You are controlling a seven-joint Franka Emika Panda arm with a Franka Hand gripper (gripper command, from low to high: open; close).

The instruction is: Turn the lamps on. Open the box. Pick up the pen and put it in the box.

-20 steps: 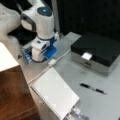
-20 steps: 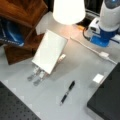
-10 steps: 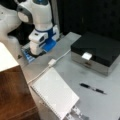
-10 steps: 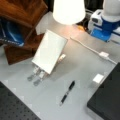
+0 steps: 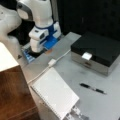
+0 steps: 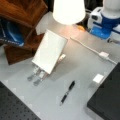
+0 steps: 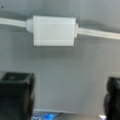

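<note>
Two dark fingers [image 7: 17, 96] of the end effector [image 7: 68, 96] are seen at the bottom corners of the wrist view, set wide apart with nothing held between them. Just beyond them on the grey counter [image 7: 62, 67] lies a white switch block [image 7: 53, 30] on a white cable [image 7: 98, 33]. In both front views the arm is raised above that cable, at a front view's top left [image 5: 41, 37] and at a front view's top right [image 6: 106, 23]. The lamp [image 6: 68, 11] is seen glowing pale cream at a front view's top, with warm light thrown on the counter below it. The box [image 5: 98, 52] is shown shut, its black lid down and its white latch [image 5: 86, 56] at the front. The pen [image 5: 93, 88] is seen lying flat on the counter below the box, apart from it, and also in the other front view [image 6: 67, 92]. A white spiral notebook [image 5: 55, 93] is propped up beside a brown wooden cabinet [image 5: 12, 97].
</note>
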